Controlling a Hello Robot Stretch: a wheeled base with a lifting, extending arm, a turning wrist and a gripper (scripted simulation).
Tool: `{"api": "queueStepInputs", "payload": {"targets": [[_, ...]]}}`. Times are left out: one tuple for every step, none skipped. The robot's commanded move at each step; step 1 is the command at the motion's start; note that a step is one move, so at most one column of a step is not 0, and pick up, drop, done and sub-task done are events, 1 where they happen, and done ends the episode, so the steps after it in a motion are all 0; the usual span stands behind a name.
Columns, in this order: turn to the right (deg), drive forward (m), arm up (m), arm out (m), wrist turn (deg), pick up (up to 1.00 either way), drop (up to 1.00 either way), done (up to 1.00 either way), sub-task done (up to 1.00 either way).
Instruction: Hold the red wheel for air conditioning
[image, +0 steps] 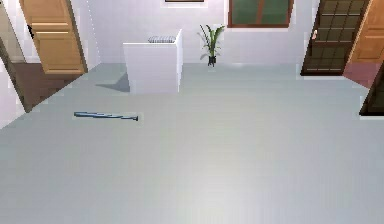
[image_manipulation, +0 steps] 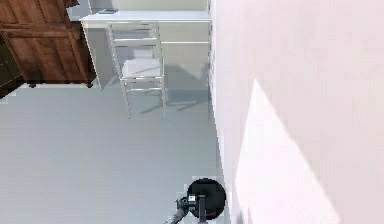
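Low in the arm side view, the gripper (image_manipulation: 183, 212) reaches down-left from its dark round body (image_manipulation: 207, 196), close to the white wall (image_manipulation: 300, 110). Grey floor lies behind it. The picture's bottom edge cuts off its far end, so I cannot tell whether it holds anything.
In the forward view, a long blue-grey bar (image: 107, 116) lies on the grey floor. Behind it stand a white box-like unit (image: 152, 65) and a potted plant (image: 212, 45). A wooden door (image: 52, 35) is left, a dark door (image: 335, 35) right. The arm side view has a white chair (image_manipulation: 140, 65), a white desk (image_manipulation: 150, 18) and a wooden cabinet (image_manipulation: 40, 45).
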Motion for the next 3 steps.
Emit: {"api": "queueStepInputs", "payload": {"targets": [[0.0,0.00,0.00,0.00,45.0,0.00,0.00,0.00,0.00],[0.0,0.00,0.00,0.00,45.0,0.00,0.00,0.00,0.00],[0.0,0.00,0.00,0.00,45.0,0.00,0.00,0.00,0.00]]}}
